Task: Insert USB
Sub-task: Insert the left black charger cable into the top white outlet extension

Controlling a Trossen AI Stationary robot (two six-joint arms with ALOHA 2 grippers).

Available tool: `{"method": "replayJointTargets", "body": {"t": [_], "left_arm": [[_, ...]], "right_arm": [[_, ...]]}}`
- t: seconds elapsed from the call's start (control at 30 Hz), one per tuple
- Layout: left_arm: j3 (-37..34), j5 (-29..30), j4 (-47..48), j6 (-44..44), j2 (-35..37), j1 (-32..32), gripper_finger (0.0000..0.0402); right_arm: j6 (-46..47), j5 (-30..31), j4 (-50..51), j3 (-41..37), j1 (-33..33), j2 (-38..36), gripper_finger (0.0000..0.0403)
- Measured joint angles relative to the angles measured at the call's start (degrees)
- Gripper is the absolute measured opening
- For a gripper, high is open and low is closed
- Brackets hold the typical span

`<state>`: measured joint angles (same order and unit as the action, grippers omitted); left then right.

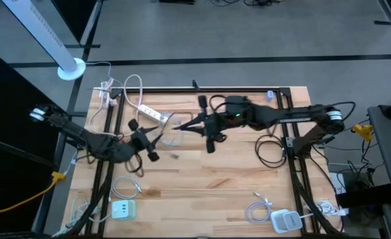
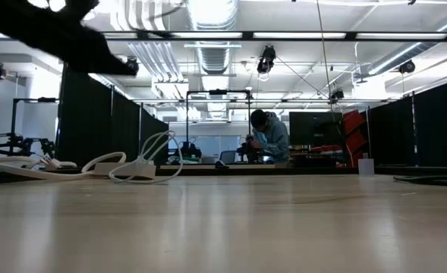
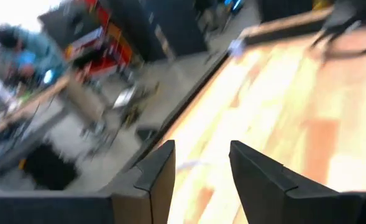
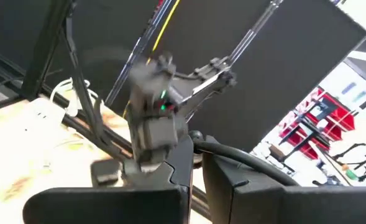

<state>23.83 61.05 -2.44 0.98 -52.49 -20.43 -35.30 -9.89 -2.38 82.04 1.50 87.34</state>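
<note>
A white power strip point(image 1: 152, 112) lies flat near the table's far left, with white cords point(image 1: 134, 86) looping off it; in the low view they show as white loops point(image 2: 143, 163). My right gripper point(image 1: 184, 126) hovers just right of the strip and is shut on a thin black cable point(image 4: 245, 160). My left gripper point(image 1: 156, 137) hangs open above the table, left of the right gripper, with nothing between its fingers point(image 3: 201, 168). The right wrist view looks straight at the left arm's wrist point(image 4: 155, 118). No USB plug is visible on the black cable. My right gripper has the black cable pinched between its two fingers at their free ends point(image 4: 198, 148). The cable leaves the fingers to one side and curves away slack point(image 4: 282, 171). Which part of the cable it has, and where its plug is, does not show.
A white charger with a coiled cord point(image 1: 122, 210) lies at the near left, another charger point(image 1: 285, 220) with a cord at the near right. A black cable coil point(image 1: 269, 149) lies by the right arm's base. Bare wood point(image 1: 208, 179) spans the near middle. A person point(image 2: 269, 136) sits far behind.
</note>
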Motion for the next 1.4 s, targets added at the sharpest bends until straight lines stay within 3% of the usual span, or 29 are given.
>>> {"method": "replayJointTargets", "body": {"t": [0.2,0.47,0.6,0.7,1.1,1.3,1.4], "left_arm": [[0.1,-3.8,7.0,11.8,0.1,12.5,0.0113],[2.7,-28.5,14.7,14.8,-2.4,38.1,0.0080],[2.7,-31.0,15.8,14.7,-5.0,45.2,0.0039],[2.7,-31.6,16.0,14.9,-6.9,46.8,0.0007],[2.7,-32.4,13.1,11.3,-19.8,48.0,0.0000],[0.9,-44.8,-0.7,4.7,-23.6,45.1,0.0000],[-0.3,-48.0,-6.1,4.5,-25.5,43.6,0.0000]], "right_arm": [[3.7,5.3,8.4,0.0,0.0,-4.6,0.0008],[8.1,5.5,15.3,0.0,0.0,-3.5,0.0008],[8.9,5.5,16.2,0.0,0.0,-2.1,0.0008],[9.0,5.5,16.9,0.0,0.0,-1.7,0.0008],[9.0,5.6,17.2,0.0,0.4,0.7,0.0008],[7.4,6.1,18.8,0.0,0.4,2.9,0.0008],[3.6,7.7,20.5,-0.1,0.5,4.4,0.0008]]}}
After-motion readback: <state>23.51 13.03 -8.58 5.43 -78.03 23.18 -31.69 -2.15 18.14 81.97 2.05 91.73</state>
